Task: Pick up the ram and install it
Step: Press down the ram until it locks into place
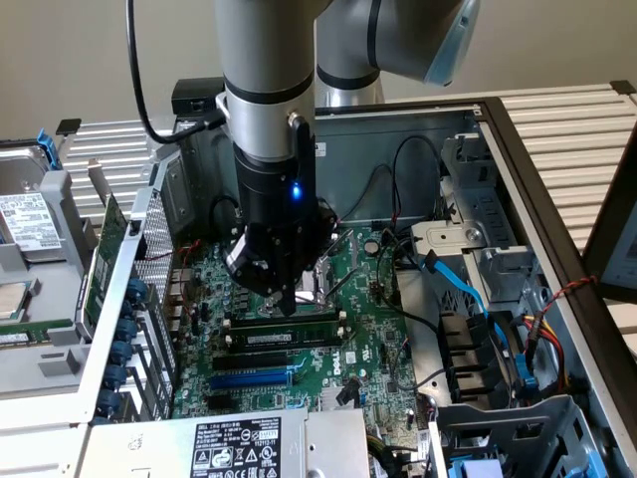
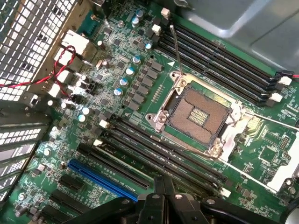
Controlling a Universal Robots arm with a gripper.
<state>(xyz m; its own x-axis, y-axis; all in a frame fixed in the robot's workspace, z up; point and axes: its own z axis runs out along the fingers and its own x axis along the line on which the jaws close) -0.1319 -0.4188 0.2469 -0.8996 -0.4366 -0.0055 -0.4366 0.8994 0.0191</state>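
Note:
The ram (image 1: 289,339) is a long thin stick with a white label. It stands on edge in a black slot of the green motherboard (image 1: 368,299), just in front of the CPU socket (image 2: 196,114). My gripper (image 1: 286,302) hangs straight down over it, its tip close above the stick's top edge near the middle; whether they touch I cannot tell. In the wrist view the gripper (image 2: 163,183) is shut, fingers pressed together with nothing visible between them. Below the fingers run several black memory slots (image 2: 159,154) with white end clips.
A blue expansion slot (image 1: 249,379) lies just in front of the ram. A second bank of black slots (image 2: 219,65) sits beyond the socket. The drive cage and blue cables (image 1: 468,289) crowd the exterior view's right. A perforated metal wall (image 1: 149,259) stands at its left, and the power supply (image 1: 234,446) lies at the front.

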